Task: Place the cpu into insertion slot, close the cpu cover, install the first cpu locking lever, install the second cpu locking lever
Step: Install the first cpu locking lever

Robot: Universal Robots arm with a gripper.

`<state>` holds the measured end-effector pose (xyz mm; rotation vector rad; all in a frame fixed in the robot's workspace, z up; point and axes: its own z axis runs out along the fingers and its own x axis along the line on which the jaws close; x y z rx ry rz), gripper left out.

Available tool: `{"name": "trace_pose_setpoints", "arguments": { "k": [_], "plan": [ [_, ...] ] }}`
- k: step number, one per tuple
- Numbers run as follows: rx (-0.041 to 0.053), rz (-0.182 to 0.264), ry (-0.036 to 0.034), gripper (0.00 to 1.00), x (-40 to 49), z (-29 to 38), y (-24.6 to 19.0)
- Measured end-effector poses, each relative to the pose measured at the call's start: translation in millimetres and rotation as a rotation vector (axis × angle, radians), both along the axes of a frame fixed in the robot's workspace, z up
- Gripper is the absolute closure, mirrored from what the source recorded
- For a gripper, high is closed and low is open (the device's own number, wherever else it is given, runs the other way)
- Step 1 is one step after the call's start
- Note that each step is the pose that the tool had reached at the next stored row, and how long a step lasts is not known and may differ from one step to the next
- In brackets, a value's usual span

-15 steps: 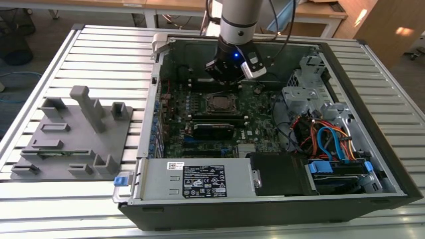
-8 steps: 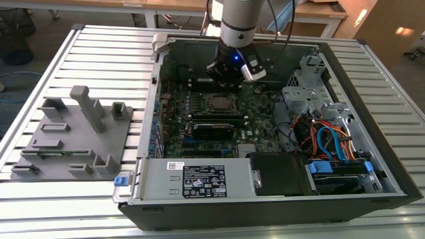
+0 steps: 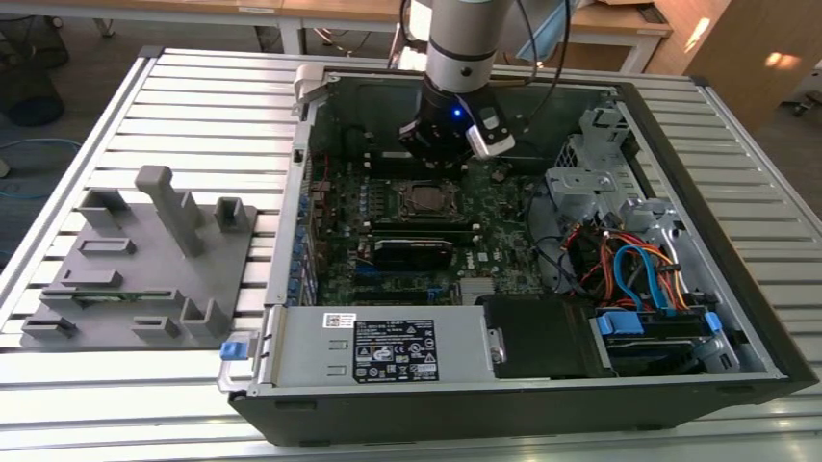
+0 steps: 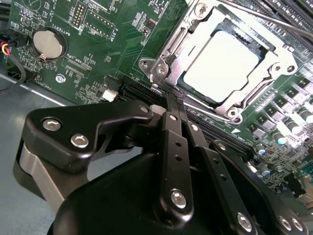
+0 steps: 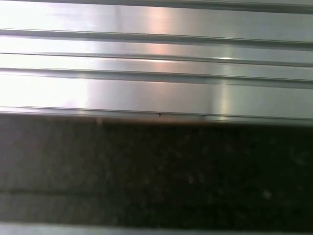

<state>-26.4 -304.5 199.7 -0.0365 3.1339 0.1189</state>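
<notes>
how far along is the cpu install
Done: the cpu sits in the insertion slot with the cpu cover lying down around it. In hand: nothing; the gripper is shut, empty, beside the socket. Left: whether the locking levers are latched can't be told.

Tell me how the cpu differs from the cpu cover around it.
The cpu is a solid, plain pale square; the cpu cover is a thin metal frame with a square window. The cpu lies inside, lower in the socket; the cpu cover lies over its edges and reaches wider. Both are silvery metal and lie flat on the board.
</notes>
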Motion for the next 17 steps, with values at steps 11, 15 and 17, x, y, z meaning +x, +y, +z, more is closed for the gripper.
{"name": "trace_pose_setpoints", "arguments": {
  "k": [11, 15, 17],
  "plan": [
    [-0.0017, 0.0, 0.0001, 0.9, 0.1, 0.3, 0.0],
    [-0.0031, 0.0, 0.0001, 0.9, 0.0, -1.5, -0.1],
    [-0.0029, 0.0, -0.0001, 0.9, 0.0, -1.6, 0.0]
  ]
}}
